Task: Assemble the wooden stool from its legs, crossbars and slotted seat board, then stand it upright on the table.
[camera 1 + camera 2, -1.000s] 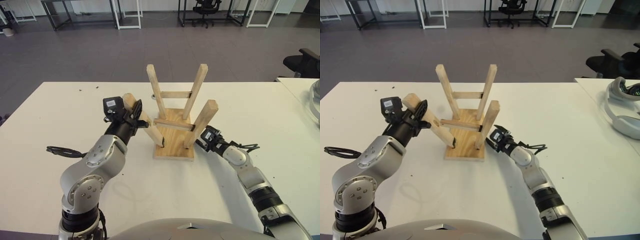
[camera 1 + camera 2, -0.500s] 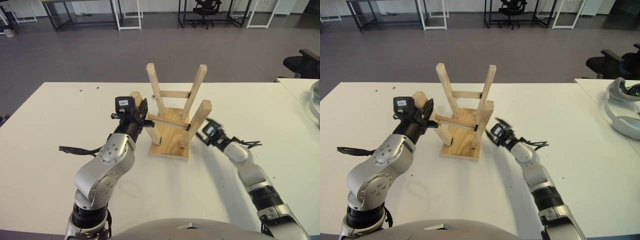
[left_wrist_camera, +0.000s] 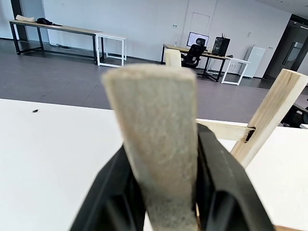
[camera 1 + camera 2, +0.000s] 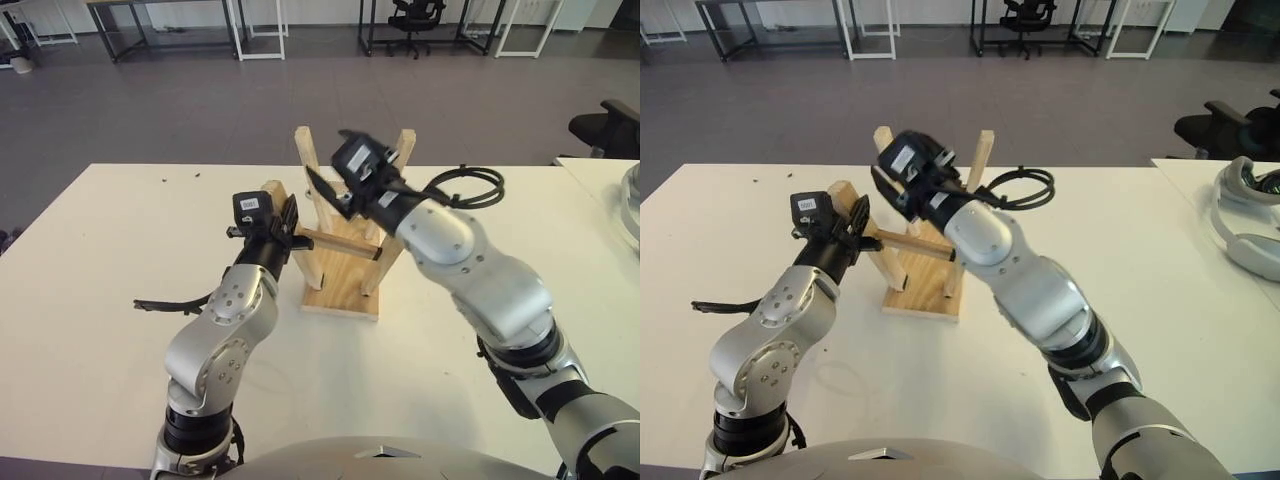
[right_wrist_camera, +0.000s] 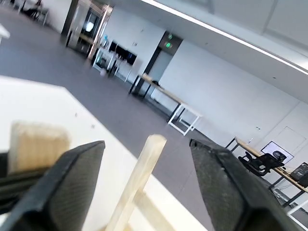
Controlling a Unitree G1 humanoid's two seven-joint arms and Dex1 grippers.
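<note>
The wooden stool stands upside down, its slotted seat board flat on the white table and its legs pointing up. My left gripper is shut on the near left leg, black fingers pressing both of its sides. A crossbar runs from that leg to the near right leg. My right gripper hangs open above the stool, between the far left leg and the far right leg, holding nothing. In the right wrist view its fingers stand wide apart around a leg.
A black cable sticks out to the left from my left arm. A cable loop hangs off my right arm. A white headset rests on the neighbouring table at the right. Office floor and desks lie beyond the far edge.
My right arm left the table beside the stool's right leg and rose over the stool, gripper open. My left gripper pushed its leg more upright, and the stool shifted slightly left.
</note>
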